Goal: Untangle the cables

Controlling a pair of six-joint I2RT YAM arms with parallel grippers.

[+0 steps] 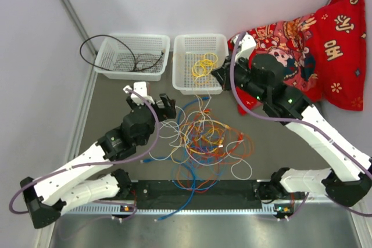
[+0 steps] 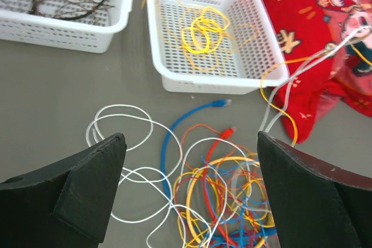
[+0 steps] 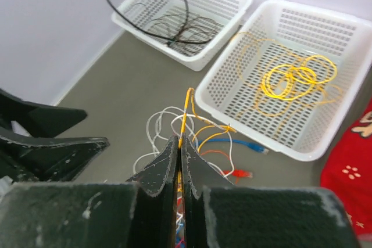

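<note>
Extraction step: right pincer (image 3: 180, 143) clamped on a yellow cable (image 3: 185, 115) rising from the tangle (image 1: 203, 140) at frame centre; left pincer (image 2: 190, 143) gaping above it. Next, likely: draw strand free toward the upper-centre basket (image 1: 197, 89)

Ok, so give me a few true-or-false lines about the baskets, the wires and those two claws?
The right basket holds yellow cables. True.
The left basket holds blue cables. False: black cables lie in it.
The right gripper is shut on a yellow cable. True.
The left gripper grips a white cable. False: it is open and empty, above the tangle.
</note>
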